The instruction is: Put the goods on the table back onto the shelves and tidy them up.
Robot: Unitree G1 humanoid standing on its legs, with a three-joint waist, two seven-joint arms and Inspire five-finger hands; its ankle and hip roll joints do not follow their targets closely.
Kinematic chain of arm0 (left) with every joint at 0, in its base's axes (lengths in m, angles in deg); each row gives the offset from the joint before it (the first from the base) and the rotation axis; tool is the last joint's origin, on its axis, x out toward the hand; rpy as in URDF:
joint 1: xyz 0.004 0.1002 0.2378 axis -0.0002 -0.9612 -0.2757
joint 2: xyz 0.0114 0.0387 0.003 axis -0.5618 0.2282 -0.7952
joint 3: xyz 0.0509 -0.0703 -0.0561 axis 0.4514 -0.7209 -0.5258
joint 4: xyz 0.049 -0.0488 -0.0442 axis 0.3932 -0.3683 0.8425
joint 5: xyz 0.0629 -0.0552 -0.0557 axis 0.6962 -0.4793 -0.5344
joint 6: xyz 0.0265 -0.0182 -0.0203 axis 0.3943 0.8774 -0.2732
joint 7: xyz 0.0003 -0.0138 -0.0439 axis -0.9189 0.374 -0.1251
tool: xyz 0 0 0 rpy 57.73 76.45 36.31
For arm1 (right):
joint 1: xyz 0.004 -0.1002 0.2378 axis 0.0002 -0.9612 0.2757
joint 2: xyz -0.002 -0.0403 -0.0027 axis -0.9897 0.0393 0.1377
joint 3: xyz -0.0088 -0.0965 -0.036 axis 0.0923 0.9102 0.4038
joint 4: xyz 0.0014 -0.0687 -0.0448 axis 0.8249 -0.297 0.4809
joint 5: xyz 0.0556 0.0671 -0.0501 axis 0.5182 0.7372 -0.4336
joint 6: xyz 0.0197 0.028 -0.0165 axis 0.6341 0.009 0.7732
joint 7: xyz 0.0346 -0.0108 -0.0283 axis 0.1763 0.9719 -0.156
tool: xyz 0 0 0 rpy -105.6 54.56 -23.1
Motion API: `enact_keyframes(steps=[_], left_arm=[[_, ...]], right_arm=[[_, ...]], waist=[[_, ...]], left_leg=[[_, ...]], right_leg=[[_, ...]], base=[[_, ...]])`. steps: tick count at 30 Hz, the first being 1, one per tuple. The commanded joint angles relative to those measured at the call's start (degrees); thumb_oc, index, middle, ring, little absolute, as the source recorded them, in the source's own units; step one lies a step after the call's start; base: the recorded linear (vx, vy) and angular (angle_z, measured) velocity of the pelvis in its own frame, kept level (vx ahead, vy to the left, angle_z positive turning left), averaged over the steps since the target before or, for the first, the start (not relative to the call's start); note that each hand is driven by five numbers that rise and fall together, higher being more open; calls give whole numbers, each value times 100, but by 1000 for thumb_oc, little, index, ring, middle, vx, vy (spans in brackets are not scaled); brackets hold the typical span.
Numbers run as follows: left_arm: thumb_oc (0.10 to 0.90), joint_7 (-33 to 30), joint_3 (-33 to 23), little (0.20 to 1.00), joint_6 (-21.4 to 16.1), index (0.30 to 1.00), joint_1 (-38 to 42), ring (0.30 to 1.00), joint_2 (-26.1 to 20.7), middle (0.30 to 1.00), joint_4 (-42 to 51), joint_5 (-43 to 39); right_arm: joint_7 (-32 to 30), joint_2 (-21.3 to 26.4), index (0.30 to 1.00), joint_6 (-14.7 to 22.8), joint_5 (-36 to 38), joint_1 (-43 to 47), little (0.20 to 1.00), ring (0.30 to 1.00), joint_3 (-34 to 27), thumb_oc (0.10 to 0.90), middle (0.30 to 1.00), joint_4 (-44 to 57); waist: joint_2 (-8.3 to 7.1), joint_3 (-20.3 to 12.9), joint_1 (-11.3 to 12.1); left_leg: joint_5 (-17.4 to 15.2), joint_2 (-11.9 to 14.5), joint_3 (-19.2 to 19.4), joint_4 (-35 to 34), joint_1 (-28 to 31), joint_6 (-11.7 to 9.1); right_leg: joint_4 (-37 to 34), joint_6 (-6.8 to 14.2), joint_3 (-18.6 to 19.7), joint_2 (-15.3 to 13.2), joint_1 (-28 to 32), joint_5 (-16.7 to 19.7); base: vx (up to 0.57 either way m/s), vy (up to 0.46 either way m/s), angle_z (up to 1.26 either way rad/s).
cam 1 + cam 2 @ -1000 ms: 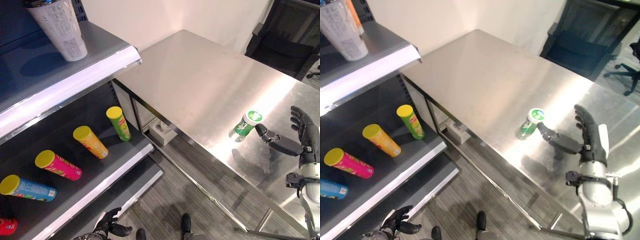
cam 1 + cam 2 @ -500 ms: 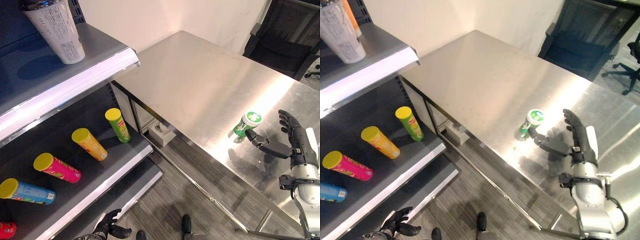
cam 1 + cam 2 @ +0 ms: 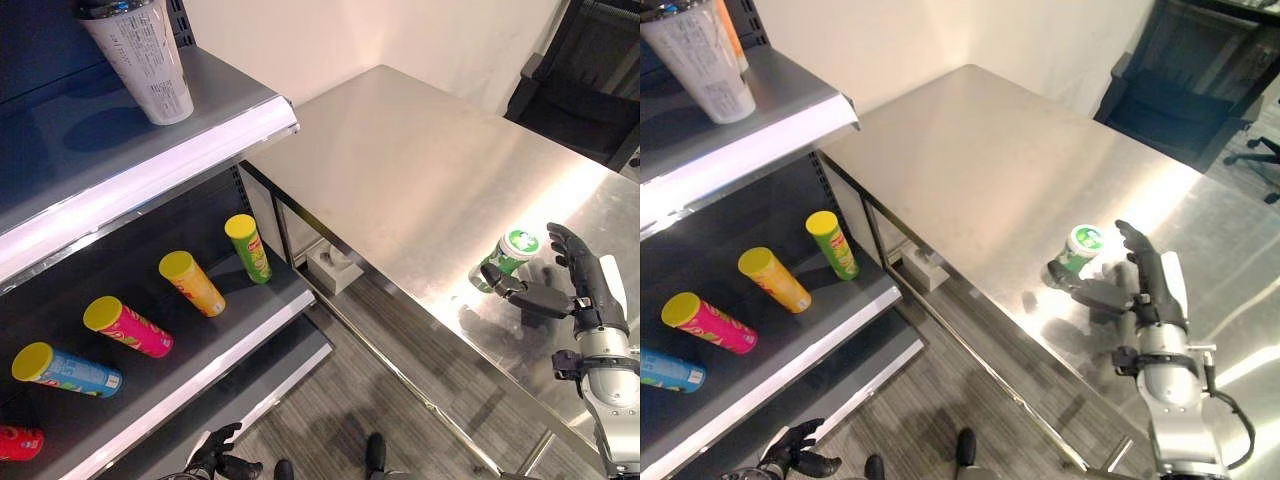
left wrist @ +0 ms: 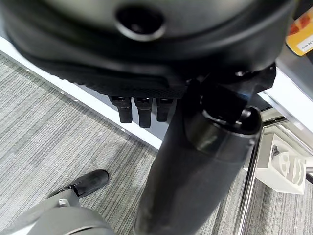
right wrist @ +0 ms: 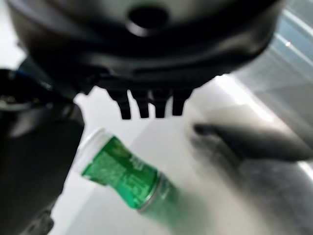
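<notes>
Stainless steel forms the counter (image 3: 400, 170), and on its near right part stands a green can with a white lid (image 3: 505, 257), upright. We observe the right robot hand (image 3: 580, 290) just beside that can: its fingers are straight and spread to the right of the can, its thumb reaches toward the can's near side, and nothing is gripped. Whether the thumb tip touches the can, we cannot tell. In the right wrist view the green can (image 5: 127, 178) lies past the fingertips (image 5: 146, 103), clear of them.

The left robot hand (image 3: 218, 458) hangs low by the floor in front of the shelf unit; its fingers look loosely curled with nothing in them.

On the lower shelf (image 3: 200, 340) to the left stand five snack tubes upright, in a row: a red one (image 3: 20, 442) at the edge, a blue one (image 3: 68, 370), a pink one (image 3: 128, 328), an orange one (image 3: 192, 284) and a green one (image 3: 248, 248), the last four with yellow lids.

Farther up, the upper shelf (image 3: 150, 150) carries a tall white cup with a dark lid (image 3: 142, 55). A dark chair (image 3: 1170, 100) stands beyond the counter's far end.
</notes>
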Motion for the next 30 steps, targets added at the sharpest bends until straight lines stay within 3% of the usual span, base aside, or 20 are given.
enact_keyframes(steps=[1,3,4,5,30], left_arm=[[800,-75,113,900,-257,900,261,900,-469,900,-108,113],[800,-102,121,900,-259,900,269,900,-459,900,-117,132],[800,-120,124,900,-261,900,257,900,-449,900,-130,154],[800,-141,129,900,-265,900,243,900,-447,900,-126,157],[800,-155,25,900,-218,900,225,900,-480,900,-72,160]], right_arm=[[-524,626,900,309,-483,527,900,900,-303,800,900,115],[-621,645,900,268,-684,517,900,900,-321,800,900,126],[-701,645,862,239,-835,493,862,862,-353,775,862,151],[-793,622,300,219,-893,481,300,300,-404,400,300,154],[-1029,503,300,175,-934,445,300,300,-856,400,300,541]], waist=[[-380,-328,139],[-379,-321,147],[-375,-314,152],[-371,-308,155],[-408,-326,94]], left_leg=[[-86,134,-169,17,-214,-212],[-84,126,-197,17,-231,-208],[-83,126,-221,17,-236,-204],[-82,124,-243,17,-241,-197],[-134,138,-166,17,-178,-187]], right_leg=[[81,712,-386,-670,320,-456],[81,712,-394,-671,321,-460],[81,709,-405,-671,325,-468],[81,704,-409,-672,328,-474],[81,728,-361,-668,339,-495]], base=[[10,-4,8],[6,-5,14],[11,-4,14],[14,-4,8],[0,0,0]])
